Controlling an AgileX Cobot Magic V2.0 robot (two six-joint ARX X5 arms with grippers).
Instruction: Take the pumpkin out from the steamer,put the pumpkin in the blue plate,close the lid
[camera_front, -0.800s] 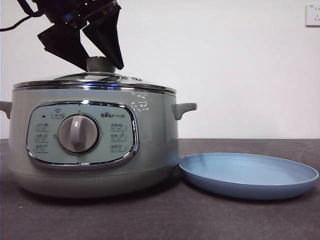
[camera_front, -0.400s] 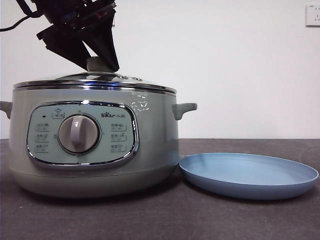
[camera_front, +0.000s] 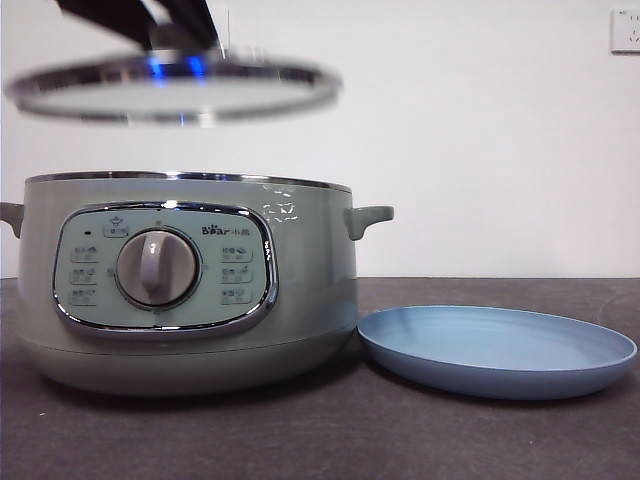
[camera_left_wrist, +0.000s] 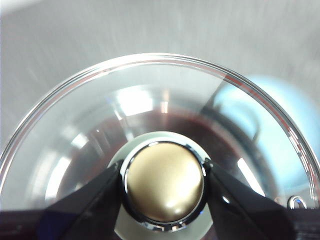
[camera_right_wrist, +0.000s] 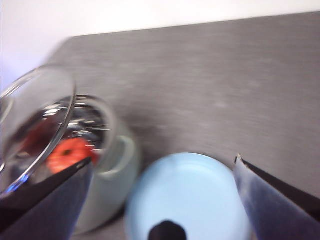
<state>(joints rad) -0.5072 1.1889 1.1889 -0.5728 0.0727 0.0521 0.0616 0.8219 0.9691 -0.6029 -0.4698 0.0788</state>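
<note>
Left gripper pinches the lid by its knob, clear above the steamer. Glass: heavy, slippery, fragile. Right gripper spread wide.

The steamer is pale sage green with a chrome rim and chrome-framed panel. The lid is clear glass ringed in chrome; its knob looks dull gold between the black left gripper. The pumpkin is orange-red. The blue plate is matte light blue on the dark grey desk.
</note>
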